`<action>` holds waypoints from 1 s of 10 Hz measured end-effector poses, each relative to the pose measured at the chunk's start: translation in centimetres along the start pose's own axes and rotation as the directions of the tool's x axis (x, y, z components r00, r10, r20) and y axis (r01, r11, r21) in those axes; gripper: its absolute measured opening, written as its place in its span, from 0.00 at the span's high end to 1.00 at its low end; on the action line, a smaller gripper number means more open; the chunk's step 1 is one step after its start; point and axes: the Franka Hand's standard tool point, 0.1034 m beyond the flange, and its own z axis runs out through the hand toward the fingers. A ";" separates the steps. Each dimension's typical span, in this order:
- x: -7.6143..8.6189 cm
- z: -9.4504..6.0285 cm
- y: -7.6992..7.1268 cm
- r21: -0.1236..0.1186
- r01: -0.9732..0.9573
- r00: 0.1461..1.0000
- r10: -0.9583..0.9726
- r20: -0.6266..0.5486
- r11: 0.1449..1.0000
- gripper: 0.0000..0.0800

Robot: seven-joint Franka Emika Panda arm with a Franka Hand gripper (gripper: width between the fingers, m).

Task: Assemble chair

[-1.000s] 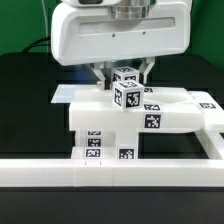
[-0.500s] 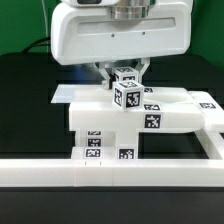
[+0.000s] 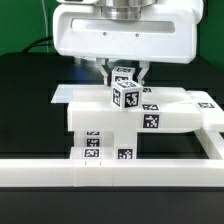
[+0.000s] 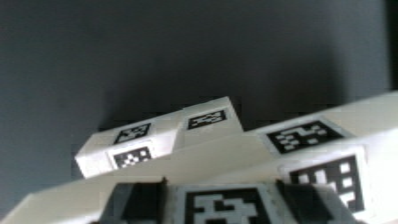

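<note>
Hand at upper center of the exterior view pinches a tagged white chair part; fingertips show on either side of it. Part sits atop the white chair body on the counter. Wrist view blurred.

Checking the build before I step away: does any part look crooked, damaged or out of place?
One block looks crooked. The gripper holds a small tagged white block upright over the white chair assembly, where another tagged block sits turned at an angle in front of it. No cracks or stray parts show.
</note>
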 end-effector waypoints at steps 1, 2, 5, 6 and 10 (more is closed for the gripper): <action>0.0 0.0 0.0 0.001 -0.084 0.996 0.084 0.000 0.996 0.64; 0.0 0.0 -0.1 0.003 -0.154 0.988 0.154 0.001 0.988 0.64; 0.0 0.0 -0.2 0.017 -0.406 0.914 0.406 0.010 0.914 0.64; 0.0 0.0 -0.3 0.017 -0.446 0.895 0.446 0.010 0.895 0.64; -0.1 0.0 -0.4 0.014 -0.449 0.894 0.449 0.010 0.894 0.41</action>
